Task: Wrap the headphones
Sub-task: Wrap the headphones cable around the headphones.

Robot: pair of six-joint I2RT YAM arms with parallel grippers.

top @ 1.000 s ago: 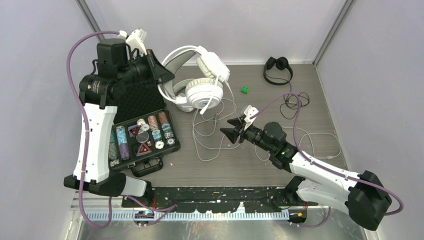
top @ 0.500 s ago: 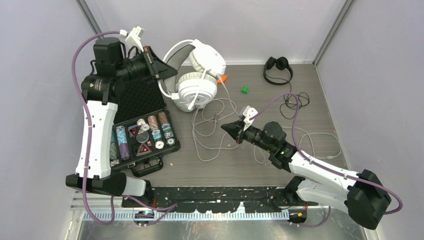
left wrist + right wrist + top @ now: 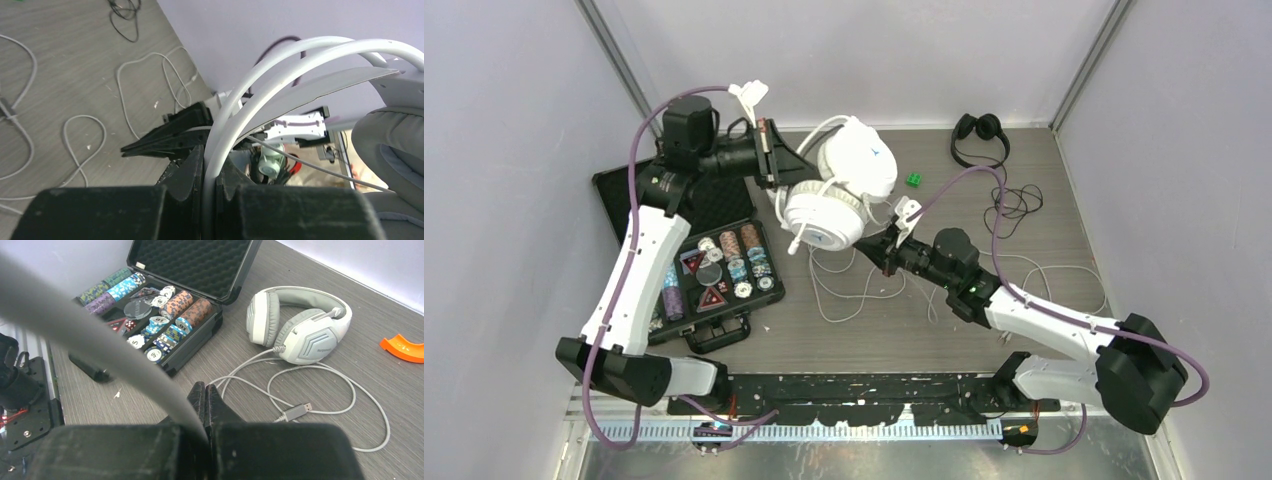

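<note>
I saw the white headset (image 3: pixel 839 185) up off the table (image 3: pixel 1074 180), back centre-left, its headband clamped in the left gripper (image 3: pixel 210 167). The right gripper (image 3: pixel 886 246) sat just beside one earcup, fingers pinched together on a white cable (image 3: pixel 100 347). The grey headset (image 3: pixel 300 325) lay flat beside the chip case (image 3: pixel 200 260). The black headset (image 3: pixel 980 135) lay at the far right corner, well apart.
</note>
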